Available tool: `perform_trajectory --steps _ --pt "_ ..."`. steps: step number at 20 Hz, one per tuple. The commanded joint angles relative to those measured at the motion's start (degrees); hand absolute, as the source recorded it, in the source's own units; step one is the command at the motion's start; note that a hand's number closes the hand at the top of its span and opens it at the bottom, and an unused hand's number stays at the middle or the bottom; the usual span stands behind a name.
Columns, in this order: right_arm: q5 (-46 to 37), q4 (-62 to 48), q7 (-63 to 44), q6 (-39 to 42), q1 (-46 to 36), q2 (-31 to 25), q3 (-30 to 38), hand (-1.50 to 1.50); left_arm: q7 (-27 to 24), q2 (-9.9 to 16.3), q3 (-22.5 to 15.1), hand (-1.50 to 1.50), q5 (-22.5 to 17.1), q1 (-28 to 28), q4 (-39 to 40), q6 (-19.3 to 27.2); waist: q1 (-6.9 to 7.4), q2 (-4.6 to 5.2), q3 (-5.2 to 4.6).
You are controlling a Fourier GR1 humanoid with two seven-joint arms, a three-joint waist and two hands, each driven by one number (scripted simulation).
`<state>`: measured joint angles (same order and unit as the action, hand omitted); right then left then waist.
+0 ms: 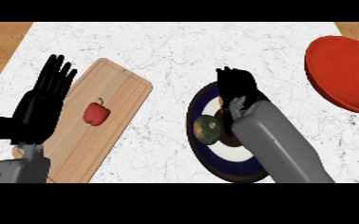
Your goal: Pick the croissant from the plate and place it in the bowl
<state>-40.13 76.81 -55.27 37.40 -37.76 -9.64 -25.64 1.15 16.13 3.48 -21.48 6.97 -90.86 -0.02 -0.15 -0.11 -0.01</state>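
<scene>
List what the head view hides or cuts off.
- Croissant: not visible; the right hand and its forearm cover part of the plate.
- Right hand's fingers: open or curled cannot be told.
- Red bowl: cut by the right edge.
- Green item on the plate: too small to identify.

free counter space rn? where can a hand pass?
Bare marble between the cutting board and the plate, and along the far edge up to the red bowl. Crowded over the plate: right robot hand covers it. Left robot hand rests by the board.
</scene>
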Motion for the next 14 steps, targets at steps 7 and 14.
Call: perform_trajectory --steps 7,14 --pt "-9.44 -0.48 3.22 -1.43 4.62 2.45 0.90 -1.50 3.76 1.22 4.01 0.00 -1.21 1.83 -0.60 -2.71 0.38 0.10 0.01" --pt "-13.07 -6.85 5.67 0.49 2.36 4.27 4.33 -1.50 3.89 -0.86 3.25 0.00 0.23 0.27 -2.68 -3.20 0.40 0.09 0.01"
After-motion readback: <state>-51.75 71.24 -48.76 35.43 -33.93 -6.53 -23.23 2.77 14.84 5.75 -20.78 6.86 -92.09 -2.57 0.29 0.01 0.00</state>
